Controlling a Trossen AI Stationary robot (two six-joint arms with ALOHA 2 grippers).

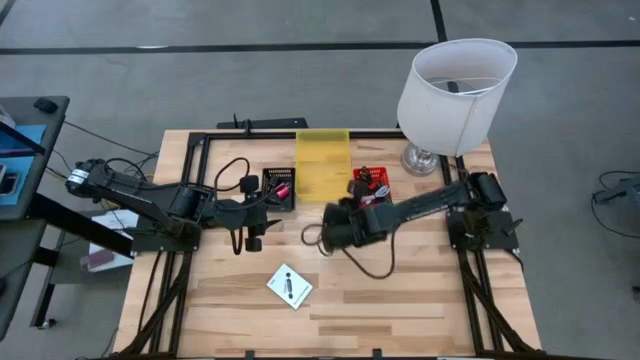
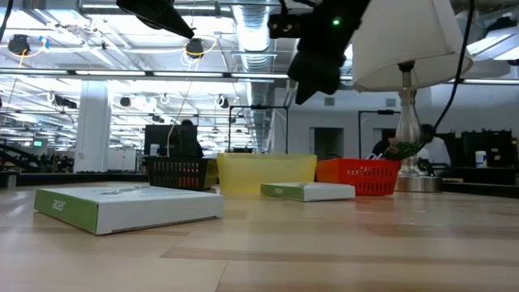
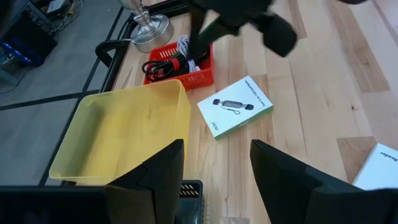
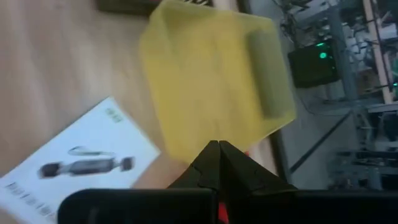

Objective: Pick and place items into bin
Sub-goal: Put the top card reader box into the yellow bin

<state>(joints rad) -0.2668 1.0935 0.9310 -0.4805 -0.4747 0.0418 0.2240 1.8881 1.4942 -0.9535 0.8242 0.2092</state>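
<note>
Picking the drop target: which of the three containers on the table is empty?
The yellow bin in the middle; the red basket holds cords, and the black basket has something red inside.

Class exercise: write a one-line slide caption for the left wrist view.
Open left gripper near a yellow bin, with a red basket of cords and a white box on the table beyond.

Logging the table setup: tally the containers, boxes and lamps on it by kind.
Yellow bin: 1
Black basket: 1
Red basket: 1
White boxes: 2
Lamp: 1
Total: 6
</note>
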